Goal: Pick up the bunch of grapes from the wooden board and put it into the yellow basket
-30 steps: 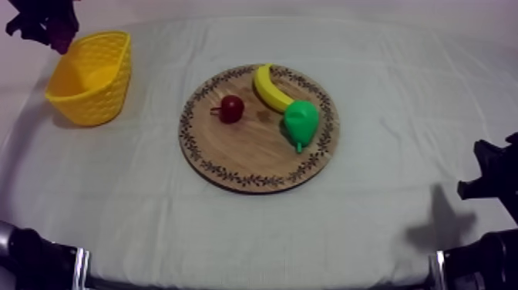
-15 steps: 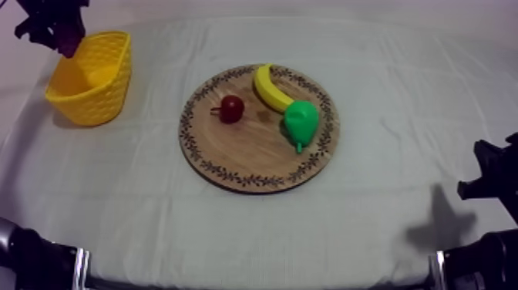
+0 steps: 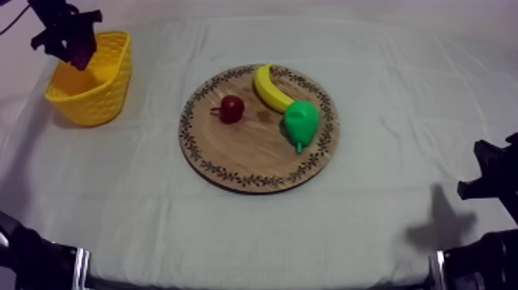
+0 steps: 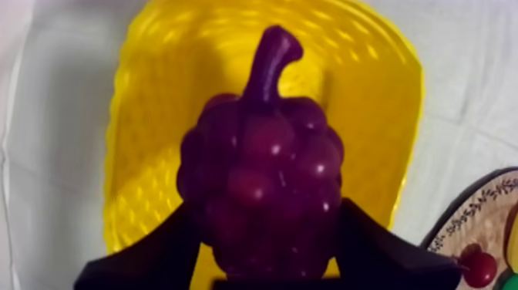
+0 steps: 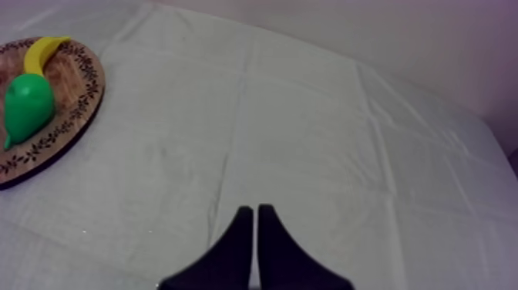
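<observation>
Left gripper (image 4: 266,235): its two fingers are clamped against either side of the grapes (image 4: 260,173), which it holds over the mouth of the basket (image 4: 146,116) with the stem pointing away from the fingers. In the top view this gripper and its load sit above the basket's far rim, at the table's left corner. Right gripper (image 5: 254,224): fingers pressed together in a narrow wedge, gripping nothing, high over bare cloth (image 5: 308,139) and well apart from the board (image 3: 247,158). On the board lie a banana (image 3: 270,89) touching a pear (image 3: 301,122), and a small red fruit (image 3: 231,108) near them.
</observation>
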{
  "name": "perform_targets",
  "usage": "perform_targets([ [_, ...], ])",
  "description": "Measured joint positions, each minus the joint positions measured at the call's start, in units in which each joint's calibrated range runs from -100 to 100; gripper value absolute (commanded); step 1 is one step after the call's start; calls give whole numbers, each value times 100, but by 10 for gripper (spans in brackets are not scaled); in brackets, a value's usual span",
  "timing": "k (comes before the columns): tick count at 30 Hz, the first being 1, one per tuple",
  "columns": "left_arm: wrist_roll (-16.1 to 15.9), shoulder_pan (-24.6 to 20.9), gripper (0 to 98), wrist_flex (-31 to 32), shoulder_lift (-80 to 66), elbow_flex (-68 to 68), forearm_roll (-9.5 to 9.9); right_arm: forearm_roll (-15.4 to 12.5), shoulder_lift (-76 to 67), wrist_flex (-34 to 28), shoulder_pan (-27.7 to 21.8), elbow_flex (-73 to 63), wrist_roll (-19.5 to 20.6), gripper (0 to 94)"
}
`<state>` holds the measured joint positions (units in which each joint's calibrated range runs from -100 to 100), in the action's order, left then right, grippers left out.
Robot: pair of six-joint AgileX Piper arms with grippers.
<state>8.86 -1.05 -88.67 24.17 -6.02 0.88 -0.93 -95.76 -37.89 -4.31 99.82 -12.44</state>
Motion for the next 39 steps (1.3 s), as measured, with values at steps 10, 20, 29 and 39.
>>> perform_targets([
  [10,3,8,472,244,419,42,-32,0,0,0,0,0,0,3],
  [20,-47,5,783,305,461,29,-88,0,0,0,0,0,0,3],
  [29,-94,-31,922,498,448,113,-88,0,0,0,0,0,0,3],
  [39,11,-20,900,522,-57,413,-88,0,0,0,0,0,4,3],
])
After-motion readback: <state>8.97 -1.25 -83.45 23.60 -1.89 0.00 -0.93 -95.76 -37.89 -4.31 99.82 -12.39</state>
